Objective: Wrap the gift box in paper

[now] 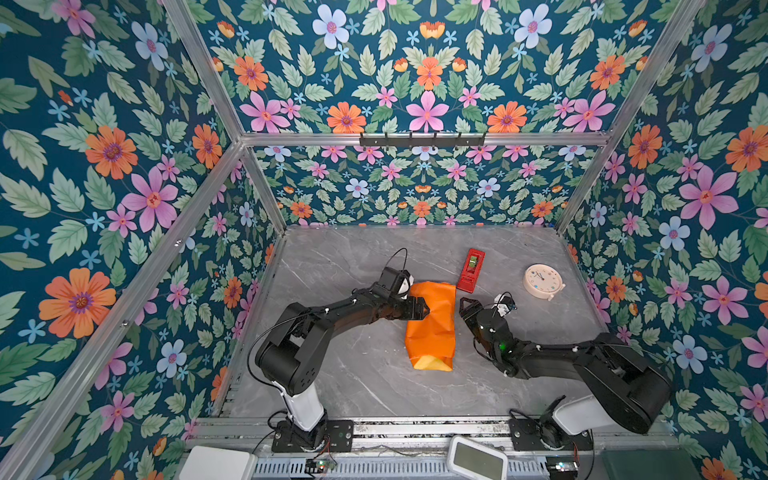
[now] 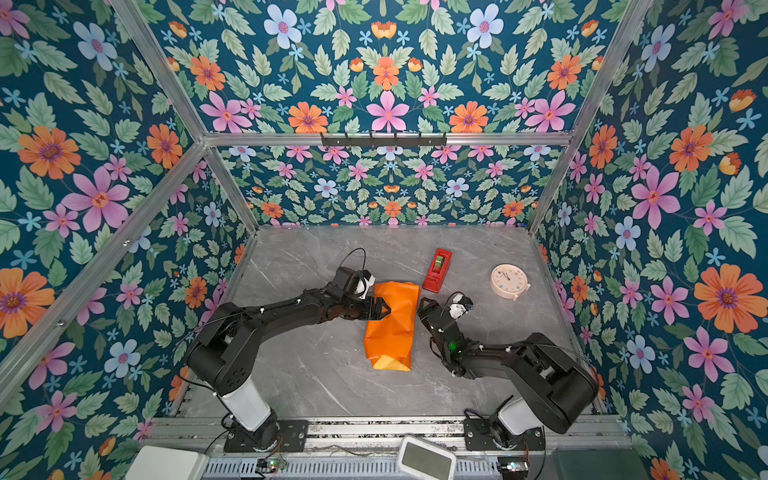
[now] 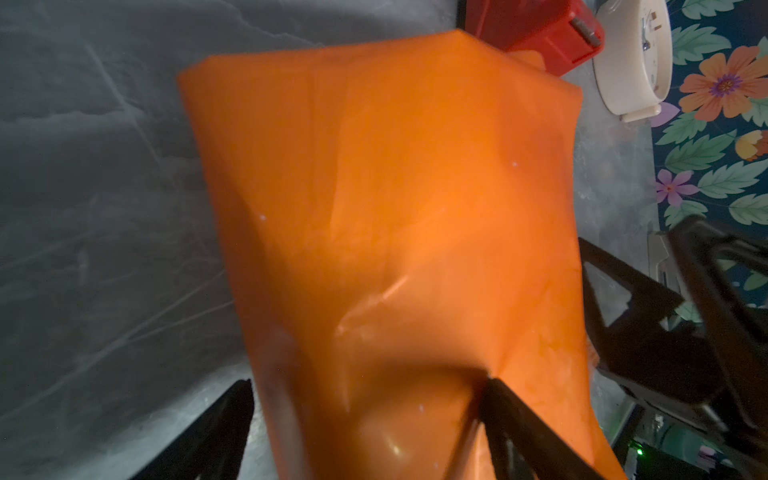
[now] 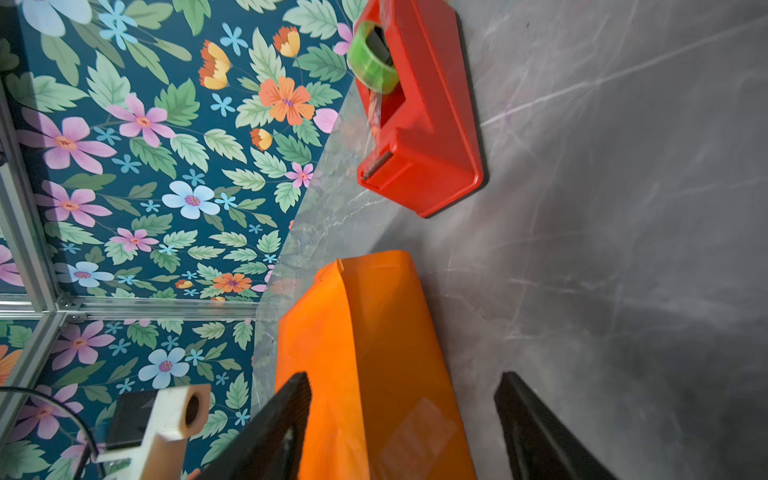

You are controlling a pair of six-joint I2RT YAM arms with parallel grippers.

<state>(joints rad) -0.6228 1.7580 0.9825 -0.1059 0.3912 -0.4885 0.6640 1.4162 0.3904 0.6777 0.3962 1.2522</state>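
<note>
My left arm is reaching low across the worktop (image 1: 353,382), its tool (image 1: 420,309) spread wide over the paper (image 1: 434,328), one finger (image 3: 523,419) denting it. My right tool (image 1: 466,305) is hovering just beside the paper's opposite edge, fingers apart. The paper is lying mid-worktop as a glossy, creased orange bundle with yellow showing at its near end. I cannot see the gift box.
</note>
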